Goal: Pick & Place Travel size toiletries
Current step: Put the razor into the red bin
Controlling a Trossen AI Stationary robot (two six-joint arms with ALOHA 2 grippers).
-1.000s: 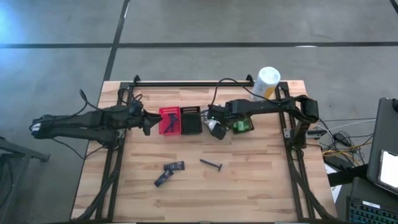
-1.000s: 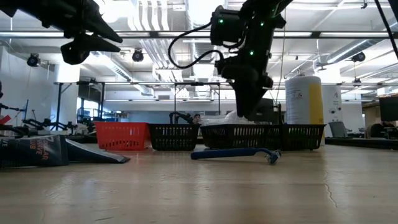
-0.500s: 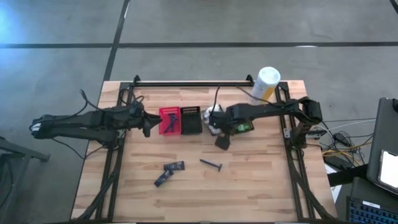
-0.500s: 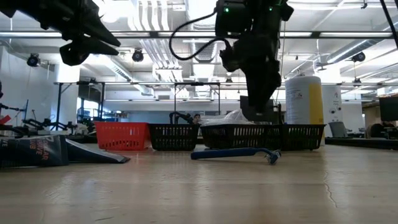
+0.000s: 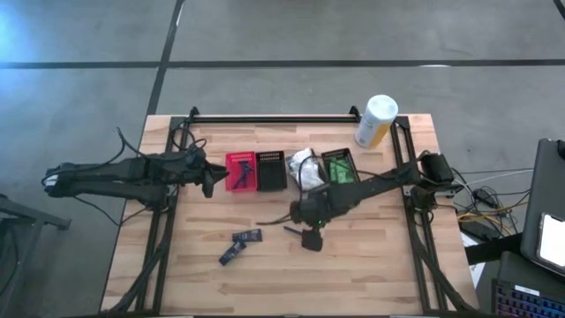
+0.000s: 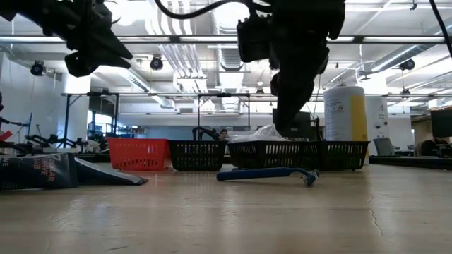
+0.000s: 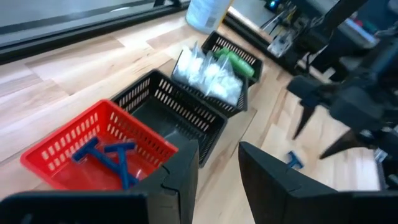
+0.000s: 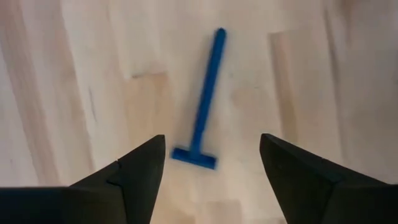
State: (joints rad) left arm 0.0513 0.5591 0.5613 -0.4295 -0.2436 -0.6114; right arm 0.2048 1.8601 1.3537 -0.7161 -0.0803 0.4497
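The right gripper (image 8: 208, 163) is hanging over the blue razor (image 8: 203, 104) lying on the table (image 5: 371, 265), jaws spread wide and holding nothing. The left gripper (image 7: 217, 165) is waiting beside the red basket (image 7: 93, 149) — jaws slightly apart, holding nothing.

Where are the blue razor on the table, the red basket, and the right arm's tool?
blue razor (image 8: 205, 102): right wrist view, mid-handle.
red basket (image 7: 99, 134): left wrist view, rear wall.
right tool (image 8: 211, 168): right wrist view, gap midway between its open fingertips.

Overhead and table-level views share the blue razor (image 5: 298, 233)
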